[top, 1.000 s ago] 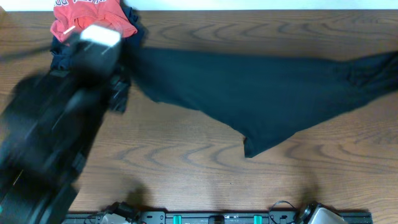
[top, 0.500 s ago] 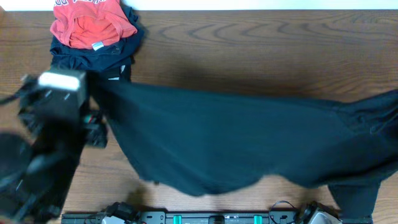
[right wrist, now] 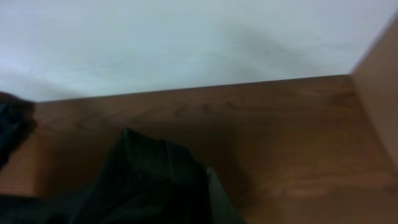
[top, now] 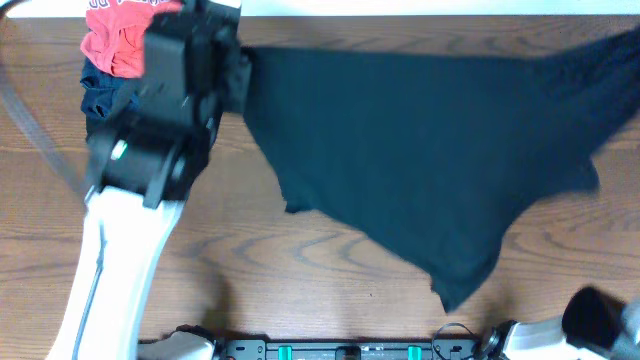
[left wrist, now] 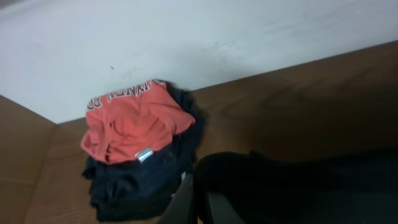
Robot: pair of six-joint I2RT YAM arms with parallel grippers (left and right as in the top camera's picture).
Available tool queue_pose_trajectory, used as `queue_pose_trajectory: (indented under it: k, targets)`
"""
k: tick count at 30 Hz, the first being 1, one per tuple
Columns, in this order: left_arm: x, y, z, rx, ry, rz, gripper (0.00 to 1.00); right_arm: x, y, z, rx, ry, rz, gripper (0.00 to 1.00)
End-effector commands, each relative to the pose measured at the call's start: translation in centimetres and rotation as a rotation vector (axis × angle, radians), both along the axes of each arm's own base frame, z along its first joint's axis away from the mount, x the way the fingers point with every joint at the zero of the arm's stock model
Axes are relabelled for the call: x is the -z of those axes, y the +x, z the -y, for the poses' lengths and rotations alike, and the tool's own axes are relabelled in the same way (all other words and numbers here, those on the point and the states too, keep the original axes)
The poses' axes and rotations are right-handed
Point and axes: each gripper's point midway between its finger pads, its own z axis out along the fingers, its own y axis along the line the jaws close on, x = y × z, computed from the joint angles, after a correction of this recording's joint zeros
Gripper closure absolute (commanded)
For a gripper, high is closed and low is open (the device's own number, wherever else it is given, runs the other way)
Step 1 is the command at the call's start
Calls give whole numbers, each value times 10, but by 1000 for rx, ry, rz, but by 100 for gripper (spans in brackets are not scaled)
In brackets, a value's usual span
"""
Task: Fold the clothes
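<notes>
a brown wooden table (top: 300,290) runs up to a plain white wall (left wrist: 249,37). at its far left corner lies a crumpled red-orange shirt (top: 108,48) with pale lettering, on top of a pile of dark navy garments (top: 100,95).

the black garment (top: 420,140) begins just right of the red-orange shirt and stretches away from it across the far side of the table to the right edge of the overhead view. its lower edge slants down to a point well away from the shirt, towards the near right. it looks pulled taut along its top edge.

the left arm (top: 150,160) reaches up just beside the shirt. the left gripper (left wrist: 198,210) has its fingers closed on a bunched corner of the black garment, with the shirt and the navy pile just beyond it towards the wall.

the right gripper (right wrist: 199,208) lies outside the overhead view, on the far side from the shirt. in its wrist view a gathered fold of the black fabric rises right at its fingers, and it appears clamped on that fold.
</notes>
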Motion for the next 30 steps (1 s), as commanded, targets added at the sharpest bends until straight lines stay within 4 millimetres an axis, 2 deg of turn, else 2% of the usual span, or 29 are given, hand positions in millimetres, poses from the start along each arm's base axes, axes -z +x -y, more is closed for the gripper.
queue_pose_trajectory:
  k: [1, 4, 7, 12, 17, 21, 24, 27, 30]
  targets:
    - [31, 41, -7, -48, -15, -39, 94, 26, 41, -2, -82, -18, -25, 99]
    - [59, 81, -4, -45, -37, -49, 94, 57, 82, 1, -109, -8, -49, 99]
    - [88, 121, -4, -59, -47, -38, 94, 96, 126, 7, -95, -17, -83, 99]
    - [131, 178, -9, -86, -60, 18, 94, 159, 182, 6, -95, -31, -120, 99]
    - [162, 224, -19, -113, -81, 114, 94, 214, 230, -6, -110, -4, -110, 99]
    - [170, 249, -25, -125, -100, 212, 94, 242, 257, -14, -113, 10, -82, 99]
    - [177, 262, -25, -126, -111, 262, 94, 257, 270, -22, -120, 18, -69, 99]
    - [193, 264, -24, -127, -107, 240, 94, 263, 272, -28, -125, 22, -75, 99]
    - [214, 256, -25, -130, -88, 147, 94, 267, 263, -26, -83, 31, -129, 99]
